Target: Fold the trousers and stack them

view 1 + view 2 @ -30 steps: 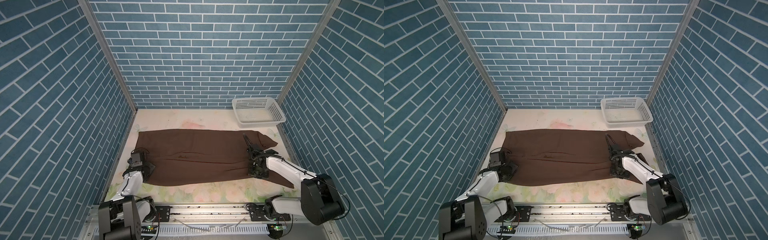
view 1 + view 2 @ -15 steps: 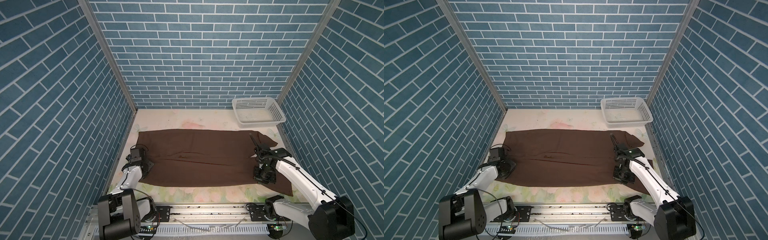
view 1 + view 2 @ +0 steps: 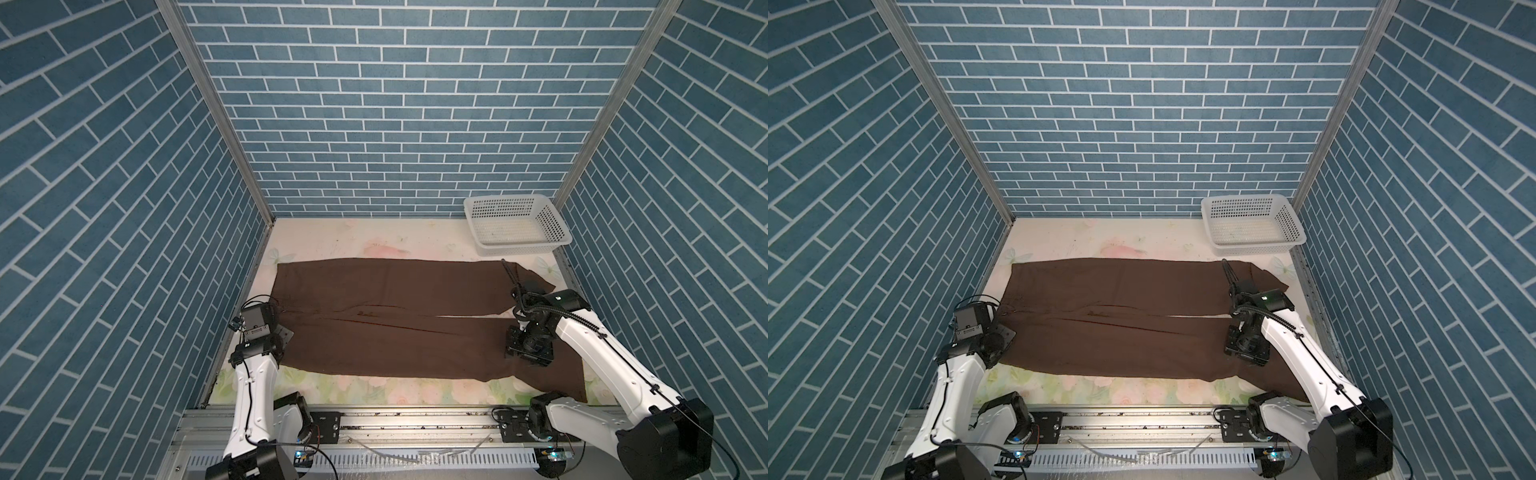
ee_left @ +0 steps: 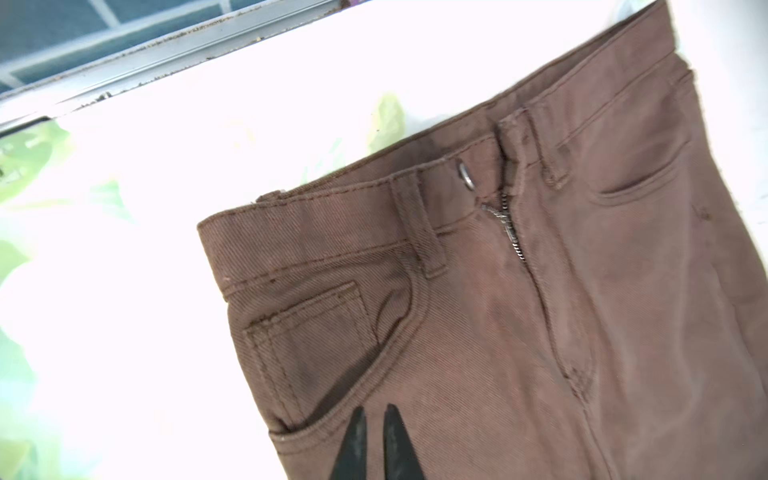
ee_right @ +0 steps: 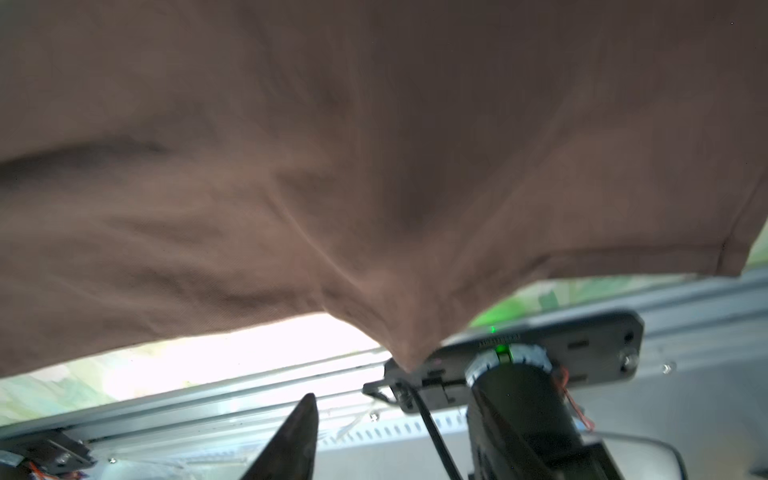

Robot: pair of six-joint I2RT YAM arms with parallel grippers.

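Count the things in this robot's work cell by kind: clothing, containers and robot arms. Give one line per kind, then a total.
Trousers: 1
Basket: 1
Robot arms: 2 (left arm, right arm)
Total: 4

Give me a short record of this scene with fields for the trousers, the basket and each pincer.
trousers: dark brown, spread flat on the table, waist at left, legs to the right, not yet folded
basket: white, far right corner, just beyond the far leg's end
left pincer: by a front pocket near the waist, fingertips slightly parted, no cloth between them
right pincer: over the near leg toward its hem, grip unclear
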